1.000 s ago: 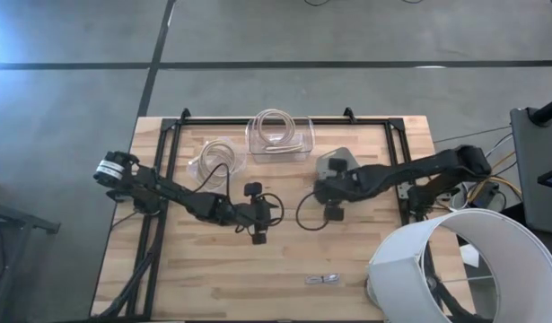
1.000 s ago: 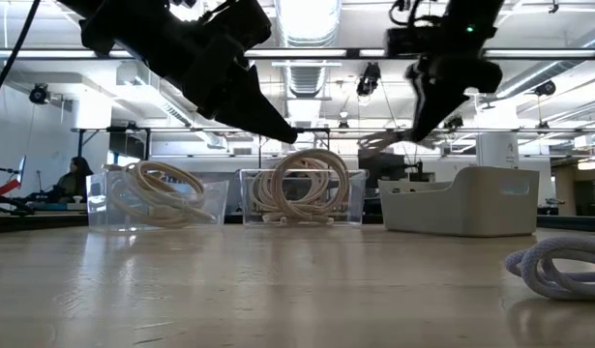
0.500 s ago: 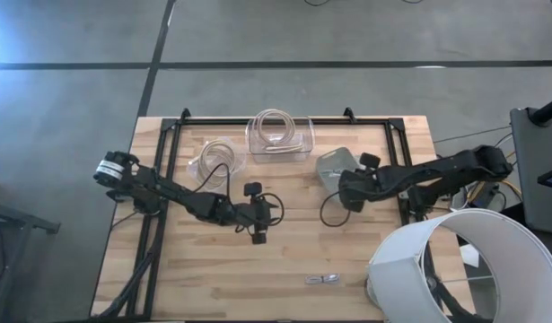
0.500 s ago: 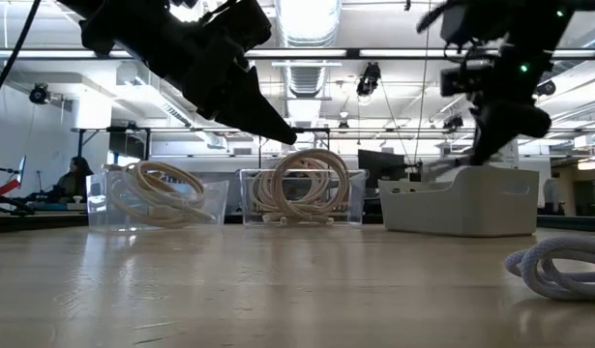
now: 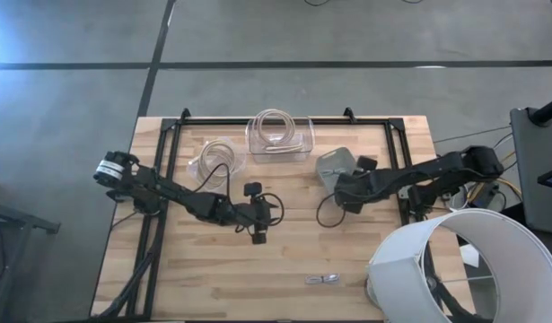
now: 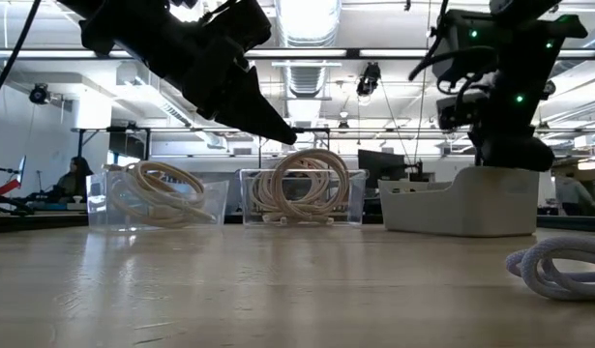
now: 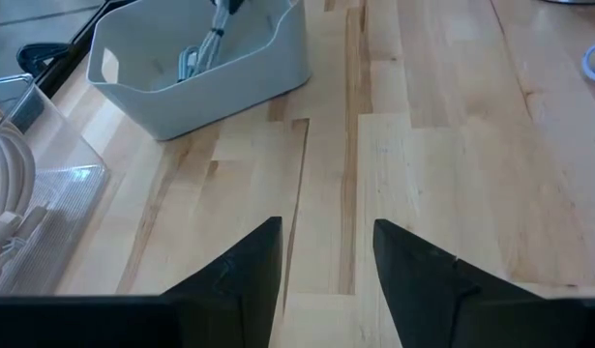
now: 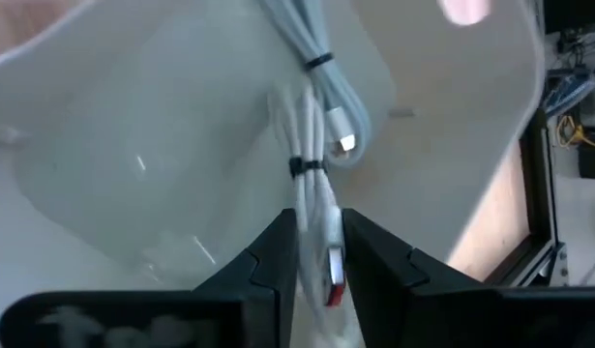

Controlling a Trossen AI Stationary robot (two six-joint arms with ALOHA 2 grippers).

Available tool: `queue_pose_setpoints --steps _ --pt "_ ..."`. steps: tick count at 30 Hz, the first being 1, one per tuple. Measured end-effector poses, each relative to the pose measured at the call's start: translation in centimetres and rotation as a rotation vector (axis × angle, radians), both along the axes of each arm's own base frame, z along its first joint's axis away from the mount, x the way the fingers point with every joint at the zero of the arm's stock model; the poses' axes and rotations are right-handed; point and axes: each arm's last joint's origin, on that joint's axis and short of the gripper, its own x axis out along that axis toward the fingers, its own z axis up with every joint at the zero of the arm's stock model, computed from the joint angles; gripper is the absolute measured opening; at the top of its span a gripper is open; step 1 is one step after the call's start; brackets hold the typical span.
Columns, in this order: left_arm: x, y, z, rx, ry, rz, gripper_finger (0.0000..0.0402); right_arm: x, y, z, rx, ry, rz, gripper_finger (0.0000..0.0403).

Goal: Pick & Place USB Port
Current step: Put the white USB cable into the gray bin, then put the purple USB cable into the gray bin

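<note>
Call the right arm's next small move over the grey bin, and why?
Probably open the fingers and let go. The right gripper is shut on the white USB cable, which already hangs inside the grey bin. The left gripper waits open, mid-table.

Even, bright overhead light on the wooden counter (image 5: 284, 260) in the high view; soft, short shadows under both arms. Pale glare patch at upper left on the grey floor (image 5: 42, 54). Sharp throughout, slight softness at corners.

Low view strongly backlit: ceiling light strips (image 6: 307, 19) blown out, arms reduced to near-black silhouettes, green indicator dots glowing on the far arm. Broad sheen across the near counter surface, foreground blurred, white coiled cable (image 6: 558, 266) at right edge soft.

Left wrist view evenly lit, crisp, mild shadow beside the white bin (image 7: 200, 68).

Right wrist view washed out, overexposed whites, motion-blurred; dark fingers (image 8: 268, 256) out of focus.
</note>
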Motion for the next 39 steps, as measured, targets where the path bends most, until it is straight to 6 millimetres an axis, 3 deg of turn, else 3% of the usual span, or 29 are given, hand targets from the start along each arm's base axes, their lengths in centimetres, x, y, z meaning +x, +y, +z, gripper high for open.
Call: queue_pose_setpoints --steps 6,11,20,26,32,39 --pt "0.0 0.0 0.0 0.000 0.000 0.000 0.0168 0.8 0.1 -0.9 0.001 0.064 0.030 0.0100" --pt "0.0 0.0 0.0 0.000 0.000 0.000 0.0168 1.4 0.1 -0.5 0.006 0.062 0.040 0.0115" --pt "0.0 0.0 -0.1 0.002 0.006 0.000 0.0168 4.4 0.5 4.6 0.060 -0.093 0.100 0.0121" --pt "-0.1 0.2 -0.2 0.002 0.020 0.009 0.0168 6.1 1.2 8.1 0.226 -0.241 0.107 0.0107" --pt "-0.1 0.3 -0.3 -0.010 0.030 0.020 0.0168 6.7 3.5 9.3 0.396 -0.308 0.214 0.0095" --pt "-0.3 0.4 -0.6 -0.050 0.051 0.051 0.0168 7.0 7.4 7.9 0.627 -0.378 0.391 0.0097"
